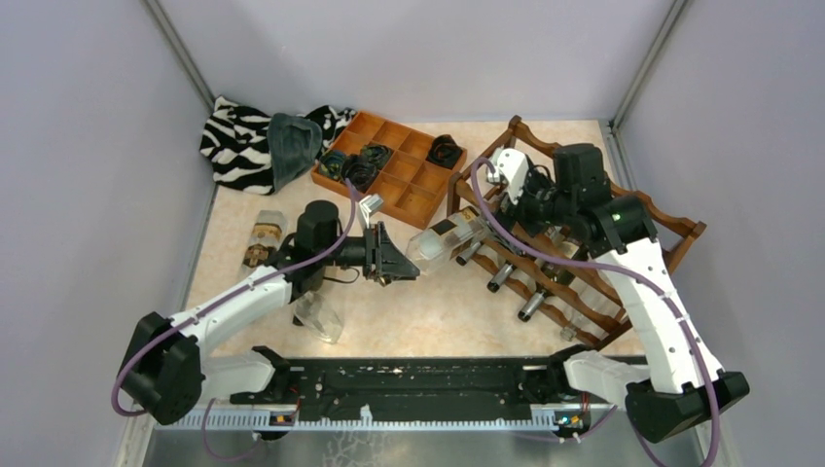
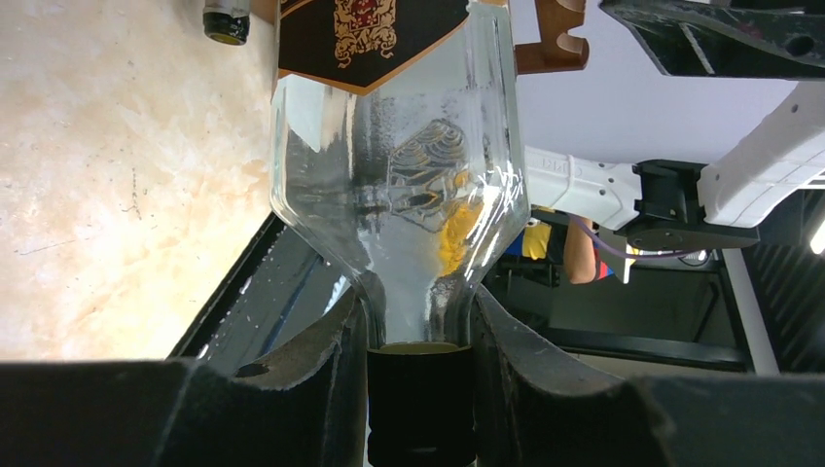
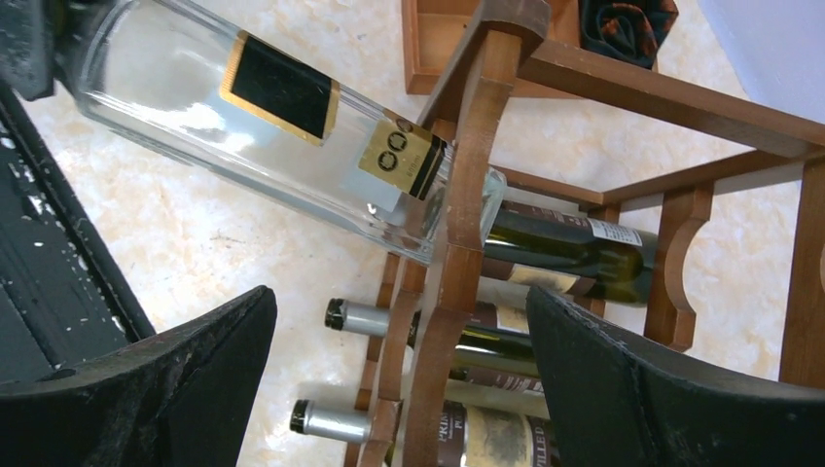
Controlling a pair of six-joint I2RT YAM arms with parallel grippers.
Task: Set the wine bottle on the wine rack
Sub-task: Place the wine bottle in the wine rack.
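The rack [image 3: 465, 195] stands below my right hand [image 3: 399, 304] and straight ahead of my left hand [image 2: 420, 326], with darker bottles [image 3: 569, 248] lying in its lower tiers. The bottle [image 3: 243, 112] reaches out from the left hand, held off the counter [image 2: 117, 175], its base at the rack's front rail and seemingly just past it. It is clear, square-shouldered glass with a black-and-gold label. I judge it heavy, rigid, slick and breakable. Gripped only at the cap it will lever hard, so a hold nearer the body would be steadier. The left hand is clamped on the dark cap [image 2: 420, 409] at the neck's end. The right hand gapes wide, holding nothing.
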